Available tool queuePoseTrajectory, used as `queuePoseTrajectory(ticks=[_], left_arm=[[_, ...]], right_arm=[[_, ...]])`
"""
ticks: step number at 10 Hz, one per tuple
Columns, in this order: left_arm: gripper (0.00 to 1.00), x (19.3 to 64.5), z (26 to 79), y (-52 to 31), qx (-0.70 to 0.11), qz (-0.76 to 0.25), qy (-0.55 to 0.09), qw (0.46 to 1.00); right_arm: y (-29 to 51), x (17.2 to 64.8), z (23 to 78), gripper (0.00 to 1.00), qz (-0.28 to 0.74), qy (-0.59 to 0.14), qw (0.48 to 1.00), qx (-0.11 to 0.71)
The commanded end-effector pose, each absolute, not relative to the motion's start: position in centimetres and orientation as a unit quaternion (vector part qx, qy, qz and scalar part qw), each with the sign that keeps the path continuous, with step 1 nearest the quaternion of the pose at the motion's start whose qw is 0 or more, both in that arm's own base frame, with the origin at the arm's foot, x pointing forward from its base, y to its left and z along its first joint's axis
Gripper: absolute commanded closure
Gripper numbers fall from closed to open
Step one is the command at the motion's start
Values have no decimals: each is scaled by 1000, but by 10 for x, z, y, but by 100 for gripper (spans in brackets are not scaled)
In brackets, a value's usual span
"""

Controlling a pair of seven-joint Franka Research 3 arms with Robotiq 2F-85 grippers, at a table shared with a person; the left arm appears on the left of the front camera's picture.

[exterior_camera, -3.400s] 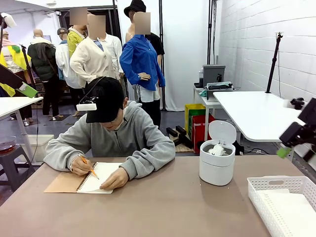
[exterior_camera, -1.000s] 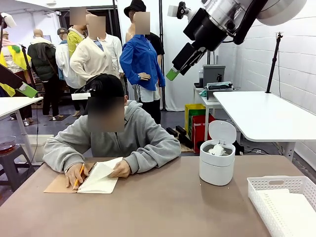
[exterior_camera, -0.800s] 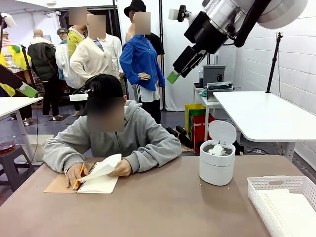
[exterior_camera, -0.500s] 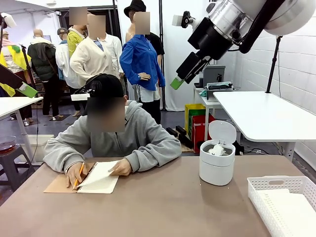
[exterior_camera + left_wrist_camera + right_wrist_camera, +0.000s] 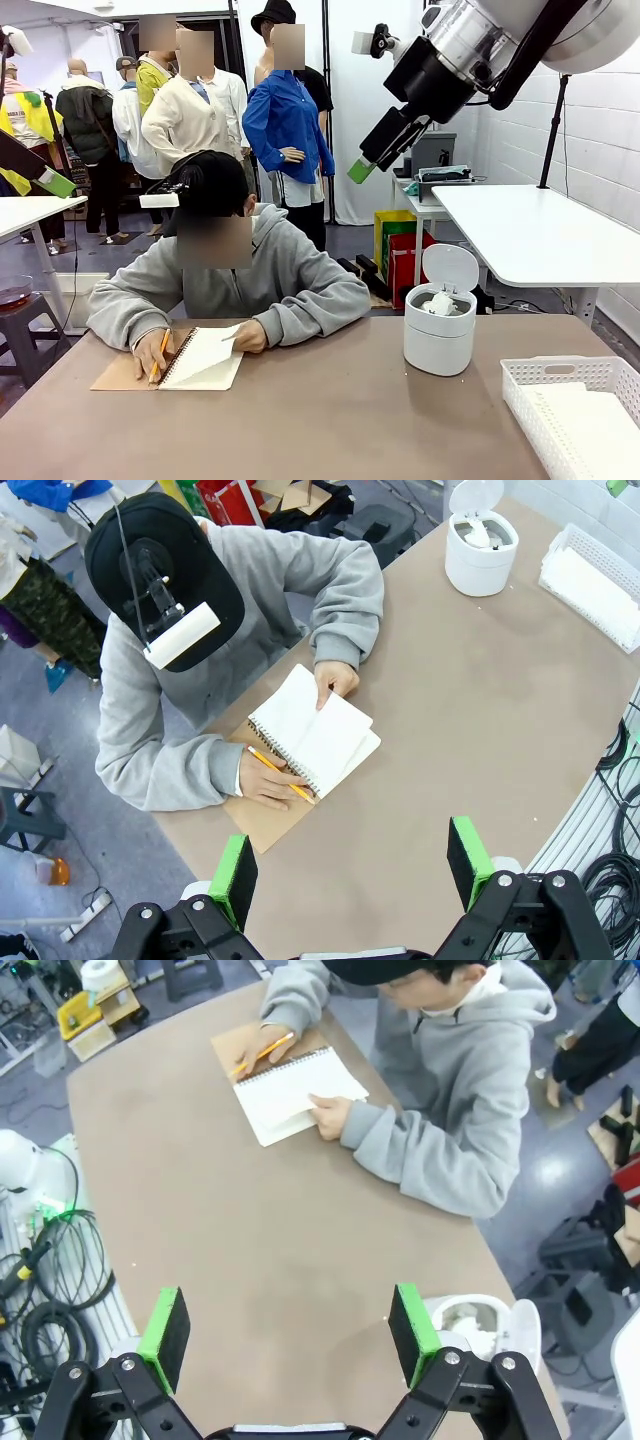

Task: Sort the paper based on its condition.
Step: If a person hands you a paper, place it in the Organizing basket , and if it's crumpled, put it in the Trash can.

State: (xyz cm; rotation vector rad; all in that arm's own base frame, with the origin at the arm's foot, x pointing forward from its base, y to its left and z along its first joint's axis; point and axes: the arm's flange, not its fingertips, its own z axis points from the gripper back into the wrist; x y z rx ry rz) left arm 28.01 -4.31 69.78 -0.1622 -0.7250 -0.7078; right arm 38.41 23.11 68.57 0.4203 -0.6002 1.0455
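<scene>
Right gripper [image 5: 288, 1325]: spread wide, empty, high above the table [image 5: 250, 1230]. Crumpled paper [image 5: 464, 1318] — inside the white bin [image 5: 522, 1332], just beside one pad [image 5: 412, 1320]. Notebook [image 5: 290, 1095] well ahead of the fingertips, under a person's hand [image 5: 328, 1115]. Left gripper [image 5: 352, 872]: also wide, empty. Flat sheets [image 5: 595, 585] — apparently stacked — in the basket [image 5: 552, 568], far off ahead.

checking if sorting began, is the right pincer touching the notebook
Apart. Right wrist view: the right pincer hangs open above the table, far from the notebook.
</scene>
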Motion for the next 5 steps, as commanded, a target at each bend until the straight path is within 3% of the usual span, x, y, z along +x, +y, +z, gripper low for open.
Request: queuePoseTrajectory(ticks=[1, 5], left_arm=[[0, 280, 698, -42, -78, -337, -347, 871], [0, 280, 698, -42, -78, -337, -347, 871]], right_arm=[[233, 387, 687, 0, 489, -281, 802, 196], [233, 387, 687, 0, 489, -281, 802, 196]])
